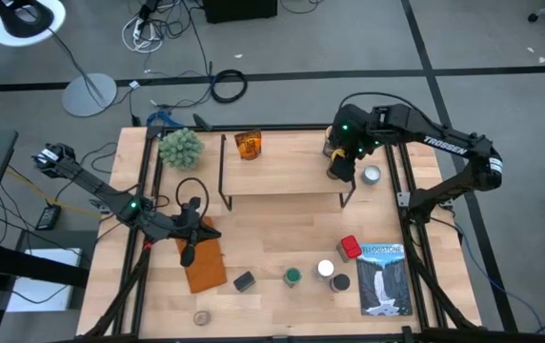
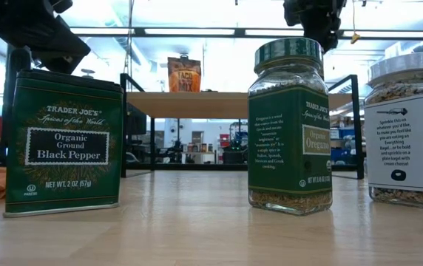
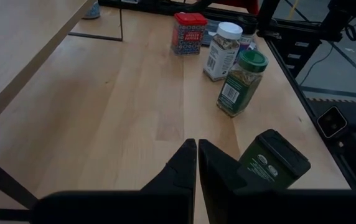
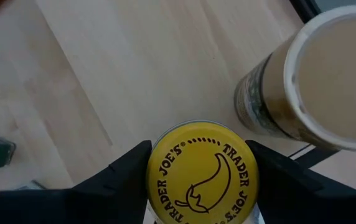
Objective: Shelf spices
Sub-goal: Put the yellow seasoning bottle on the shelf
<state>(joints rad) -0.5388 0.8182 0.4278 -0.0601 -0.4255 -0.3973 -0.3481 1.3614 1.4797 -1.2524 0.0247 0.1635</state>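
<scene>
The shelf point(image 1: 282, 170) stands at the far middle of the table, with an amber pouch point(image 1: 248, 145) on its top board. My right gripper point(image 1: 340, 168) is at the shelf's right end, shut on a yellow-lidded jar point(image 4: 201, 174). Next to it stands a white-lidded jar point(image 4: 327, 81). On the near table stand a black pepper tin point(image 2: 63, 140), a green oregano jar point(image 2: 289, 125), a white-lidded seasoning jar point(image 2: 407, 133) and a red tin point(image 3: 189, 33). My left gripper point(image 3: 196, 155) is shut on nothing, above the table left of the pepper tin point(image 3: 272, 163). My right gripper pinches the yellow-lidded jar at its lid point(image 4: 165, 163), one finger on each side, coming from above and pointing down. The jar is upright under the gripper. The lid hides its body, so I cannot tell whether its base rests on anything.
An orange-brown notebook point(image 1: 204, 265) lies under the left gripper. A blue-and-white book point(image 1: 385, 278) lies at the near right, a tan-lidded jar point(image 1: 201, 317) near the front edge, and a green ball plant point(image 1: 180, 146) left of the shelf. Bare wood spans the table's middle.
</scene>
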